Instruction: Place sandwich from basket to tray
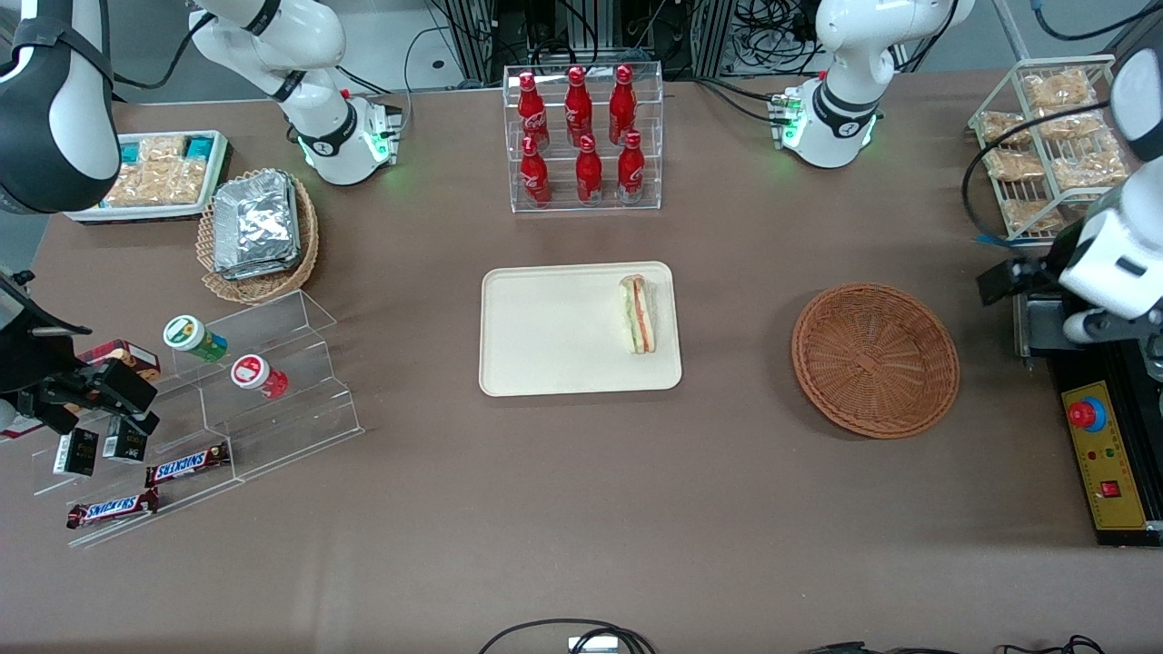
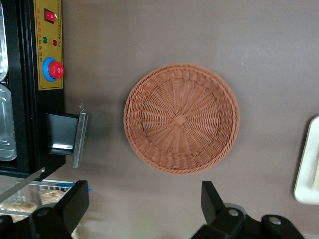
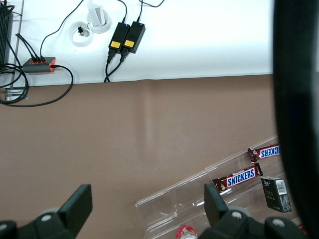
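Two chocolate bars (image 1: 112, 509) lie nearest to me, at the low edge of a clear stepped stand (image 1: 273, 381) toward the parked arm's end of the surface (image 1: 581, 509). Toward the working arm's end I see a yellow control box (image 1: 1104, 454) with a red button (image 1: 1083, 414).

A little farther from my front camera is the round reddish-brown basket (image 1: 875, 360). The cream tray (image 1: 554, 327) sits in the middle of the surface, well apart from the basket. The sandwich (image 1: 638, 314) lies on the tray, close to the rim that faces the basket, with its orange, green and white filling showing along the edge. It does not touch the basket.

My left arm's hand (image 2: 144, 188) hangs released above the surface close to the basket, its two black fingers (image 2: 75, 204) spread wide with nothing between them. From the wrist camera I look straight down on the basket's woven bottom (image 2: 181, 118), with a corner of the tray (image 2: 308, 174) and the control box (image 2: 49, 45) also in sight.

Farther off stand a tan basket of foil packets (image 1: 259, 232) and a wire rack of snack bags (image 1: 1054, 145). Farthest, midway along the surface, is a clear rack of red bottles (image 1: 584, 136).
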